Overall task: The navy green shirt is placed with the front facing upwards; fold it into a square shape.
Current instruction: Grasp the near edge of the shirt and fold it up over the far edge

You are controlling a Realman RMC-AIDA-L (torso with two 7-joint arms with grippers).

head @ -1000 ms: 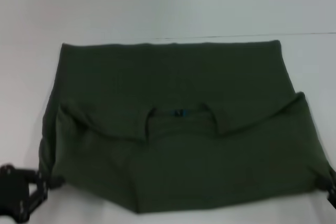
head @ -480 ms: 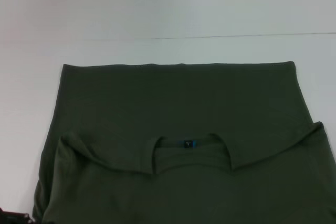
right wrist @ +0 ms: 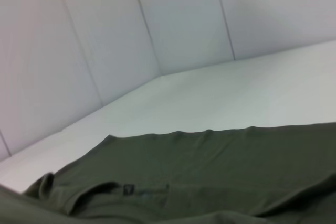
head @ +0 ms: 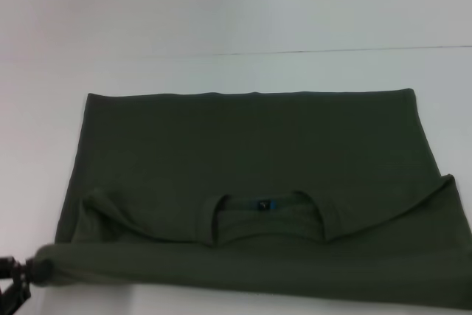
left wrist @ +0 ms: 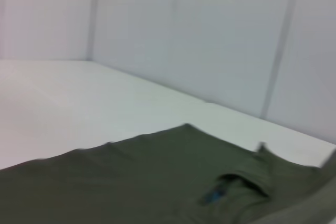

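The navy green shirt lies spread across the white table, plain green side up, folded over itself. Its collar opening with a small blue mark faces me. The near edge forms a taut rolled band running from lower left to lower right. My left gripper sits at the lower left corner of the head view, shut on the bunched corner of that band. The right gripper is out of view. The left wrist view looks low over the shirt and the right wrist view does the same over the shirt, with the collar close by.
The white table stretches beyond the shirt's far edge, crossed by a thin dark seam. Pale wall panels rise behind the table in both wrist views.
The shirt has shifted lower in the head view. Its near edge now stands as a stretched band, and the left gripper is still at the lower left with the corner.
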